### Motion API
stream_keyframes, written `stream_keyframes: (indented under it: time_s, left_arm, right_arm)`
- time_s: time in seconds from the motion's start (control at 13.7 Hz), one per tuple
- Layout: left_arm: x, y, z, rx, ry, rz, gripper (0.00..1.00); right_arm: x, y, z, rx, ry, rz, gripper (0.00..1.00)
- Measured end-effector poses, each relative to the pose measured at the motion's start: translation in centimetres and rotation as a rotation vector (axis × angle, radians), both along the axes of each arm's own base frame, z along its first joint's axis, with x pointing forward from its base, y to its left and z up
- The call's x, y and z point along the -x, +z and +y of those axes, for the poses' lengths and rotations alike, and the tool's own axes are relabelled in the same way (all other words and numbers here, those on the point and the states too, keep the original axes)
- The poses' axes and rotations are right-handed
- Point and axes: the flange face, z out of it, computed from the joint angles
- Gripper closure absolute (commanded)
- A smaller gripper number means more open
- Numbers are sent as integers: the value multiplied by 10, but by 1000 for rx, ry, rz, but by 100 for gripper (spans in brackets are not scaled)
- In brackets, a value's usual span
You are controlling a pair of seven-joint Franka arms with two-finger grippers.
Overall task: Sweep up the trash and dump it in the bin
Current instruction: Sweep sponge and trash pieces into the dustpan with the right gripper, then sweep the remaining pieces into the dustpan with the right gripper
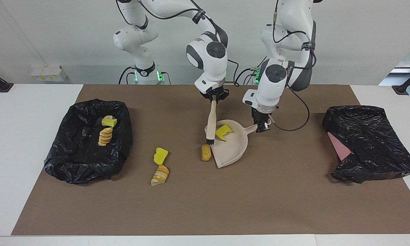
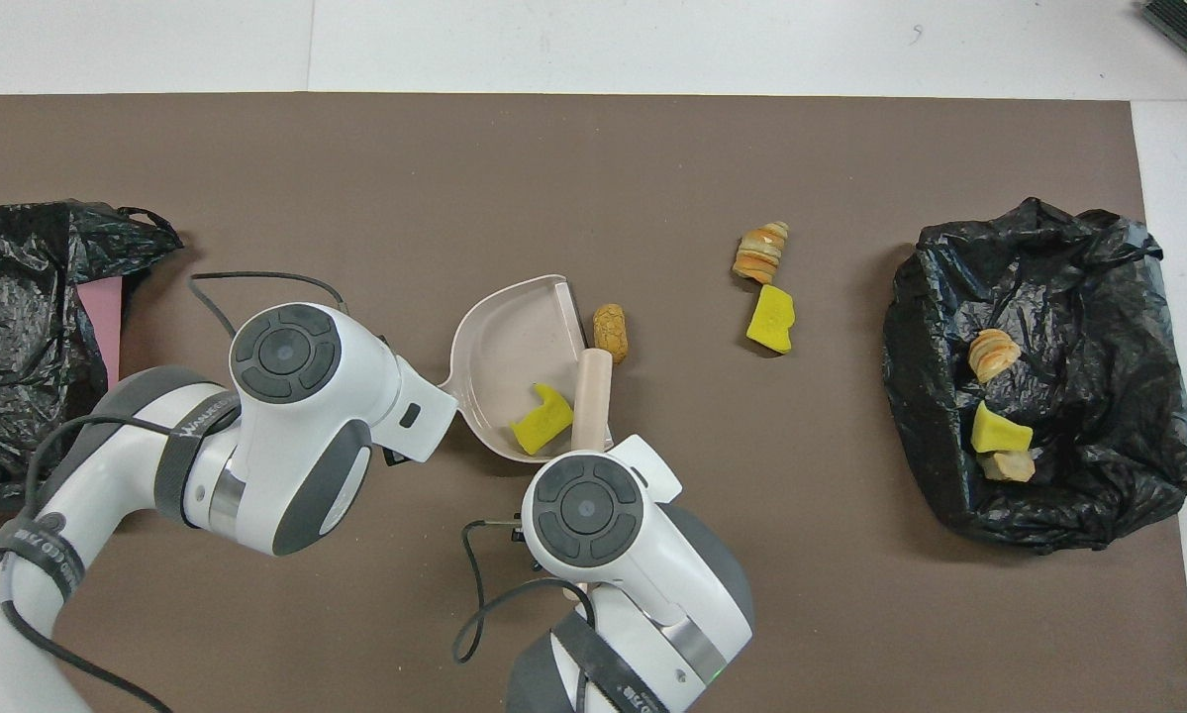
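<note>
Facing view: right tool [image 1: 214, 99] is clamped on the top of the brush [image 1: 211, 119], which hangs nearly upright, bristles down at the dustpan's open lip. Left tool [image 1: 261, 126] is clamped on the handle of the dustpan [image 1: 233, 145], which rests on the brown mat [image 1: 225, 205] over the counter, mouth toward the right arm's end.

Key relation, as I judge it: the brown bread piece [image 1: 206, 152] lies just outside the lip, farther from the robots than the bristles, its long axis parallel to the lip. The brush needs to drop to its outer side and push toward the pan.

Count of trash:
- One yellow wedge [image 1: 223, 131] in the pan.
- One brown piece at the lip.
- One yellow wedge [image 1: 160, 156] and one striped bread lump [image 1: 160, 175], touching, between pan and bin.
- Three pieces in the black-lined bin [image 1: 85, 164].

Second black bag [image 1: 369, 143] at the left arm's end.
</note>
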Motion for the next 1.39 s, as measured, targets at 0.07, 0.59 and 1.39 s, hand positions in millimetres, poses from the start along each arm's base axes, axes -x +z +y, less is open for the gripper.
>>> stream_keyframes:
  time_s: [0.07, 0.59, 1.39]
  left_arm:
    - [0, 0, 0, 0, 0, -1, 100]
    - [0, 0, 0, 1, 5, -2, 100]
    - [2, 1, -5, -11, 138, 14, 100]
  right_arm:
    - [-5, -1, -8, 39, 22, -11, 100]
    - [-68, 32, -103, 277, 167, -20, 100]
    - [-154, -5, -256, 364, 319, -3, 100]
